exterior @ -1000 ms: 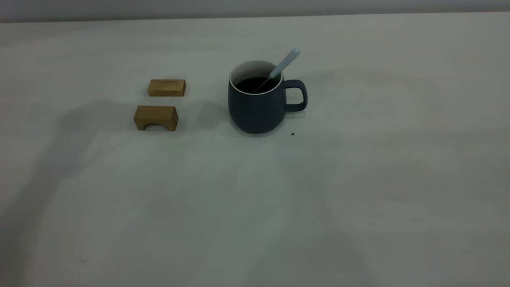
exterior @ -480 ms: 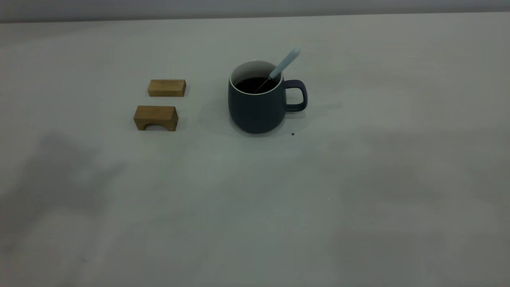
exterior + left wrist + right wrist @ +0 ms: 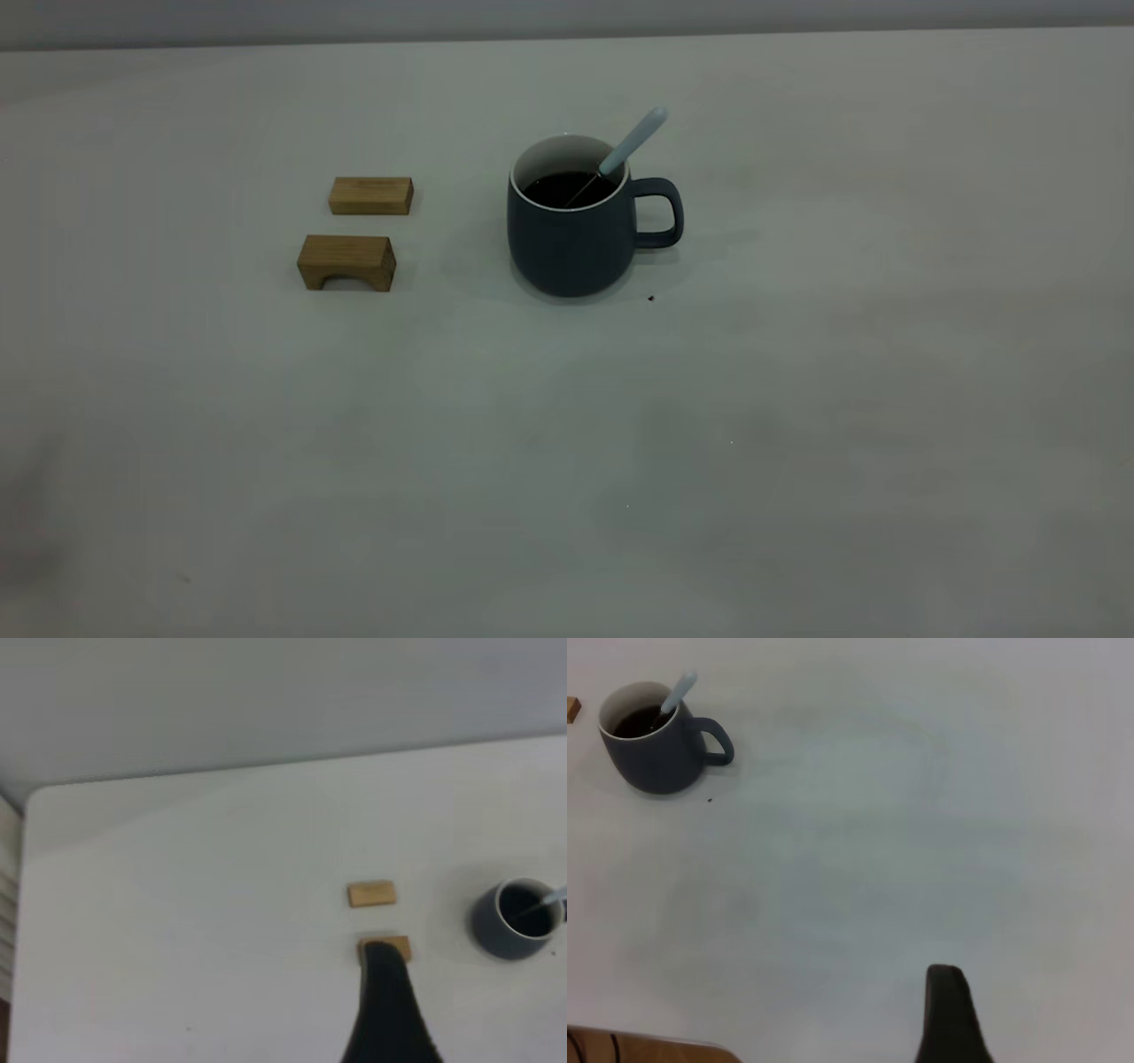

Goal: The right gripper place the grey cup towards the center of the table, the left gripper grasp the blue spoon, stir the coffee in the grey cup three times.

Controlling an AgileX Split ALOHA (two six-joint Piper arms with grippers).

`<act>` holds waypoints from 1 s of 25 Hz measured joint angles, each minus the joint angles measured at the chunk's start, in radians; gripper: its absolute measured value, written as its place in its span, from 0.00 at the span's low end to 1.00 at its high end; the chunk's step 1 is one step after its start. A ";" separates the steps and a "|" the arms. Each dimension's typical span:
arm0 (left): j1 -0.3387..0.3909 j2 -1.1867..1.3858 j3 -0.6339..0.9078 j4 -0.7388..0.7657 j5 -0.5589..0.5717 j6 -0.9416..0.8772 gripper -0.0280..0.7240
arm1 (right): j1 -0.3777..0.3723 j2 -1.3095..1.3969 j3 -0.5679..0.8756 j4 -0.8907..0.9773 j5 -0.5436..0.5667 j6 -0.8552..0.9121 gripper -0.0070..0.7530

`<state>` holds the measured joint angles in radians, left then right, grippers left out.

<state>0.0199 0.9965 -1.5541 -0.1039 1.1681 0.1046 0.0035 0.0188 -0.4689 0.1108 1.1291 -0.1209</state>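
The grey cup [image 3: 571,239] stands upright near the middle of the table [image 3: 797,399], its handle pointing right. Dark coffee [image 3: 567,188] fills it. The blue spoon [image 3: 633,142] leans in the cup, its handle resting on the rim above the cup's handle. Neither arm shows in the exterior view. In the left wrist view, the left gripper [image 3: 381,950] is a single dark tip high above the table, far from the cup [image 3: 505,930]. The right gripper [image 3: 944,973] is likewise drawn back, with the cup [image 3: 656,757] and spoon [image 3: 679,693] far off. Nothing is held.
Two wooden blocks lie left of the cup: a flat one [image 3: 370,195] and an arched one [image 3: 345,261]. The left gripper's tip partly covers the arched block [image 3: 400,948] in its wrist view. A dark speck [image 3: 651,299] lies by the cup's base.
The large shadows on the table's left and front have slid away and faded. The cup, spoon and blocks have not moved.
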 joint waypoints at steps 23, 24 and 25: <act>0.000 -0.850 1.035 0.076 -0.005 0.009 0.79 | 0.000 0.000 0.000 0.000 0.000 0.000 0.74; 0.000 -0.876 1.040 0.067 -0.010 0.001 0.79 | 0.000 0.000 0.000 0.000 0.000 0.000 0.74; 0.000 -0.899 1.044 0.053 -0.026 -0.006 0.79 | 0.000 0.000 0.000 0.000 0.000 0.000 0.74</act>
<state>0.0199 0.0977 -0.5101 -0.0506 1.1421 0.0989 0.0035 0.0188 -0.4689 0.1108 1.1291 -0.1209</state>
